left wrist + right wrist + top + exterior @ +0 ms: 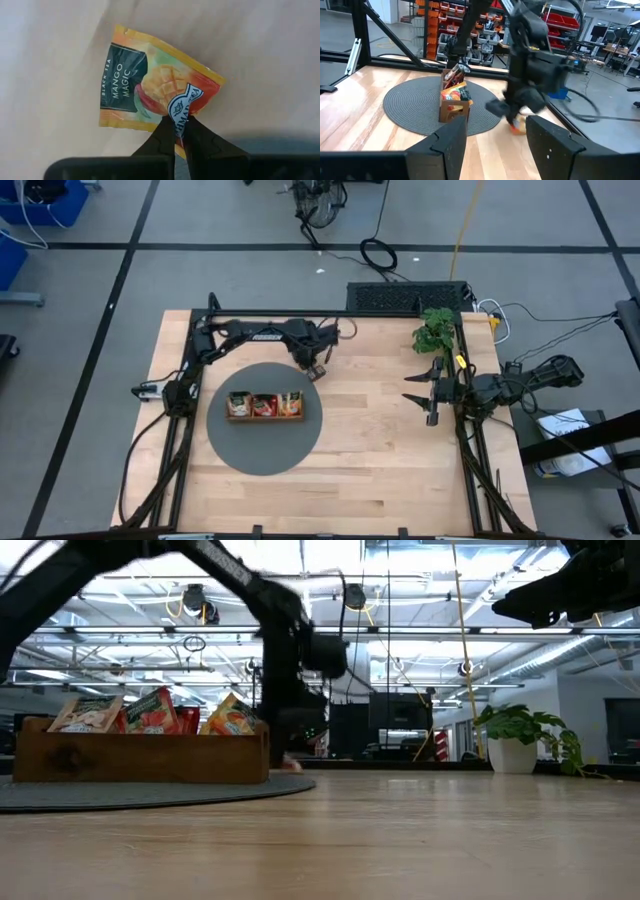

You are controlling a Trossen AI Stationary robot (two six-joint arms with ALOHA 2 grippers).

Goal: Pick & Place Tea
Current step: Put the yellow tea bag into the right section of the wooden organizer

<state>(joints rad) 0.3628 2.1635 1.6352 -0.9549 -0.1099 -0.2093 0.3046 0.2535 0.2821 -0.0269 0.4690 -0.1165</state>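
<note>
Your left gripper [181, 131] is pinched shut on the near edge of an orange-yellow mango tea packet [150, 87], which is held just off the wooden table [260, 45] in its fingertips. Beyond it, a wooden tray [265, 417] of more tea packets [264, 405] sits on a round grey mat [262, 450]. Farthest off, your right gripper [495, 140] hangs with its fingers apart, holding nothing.
</note>
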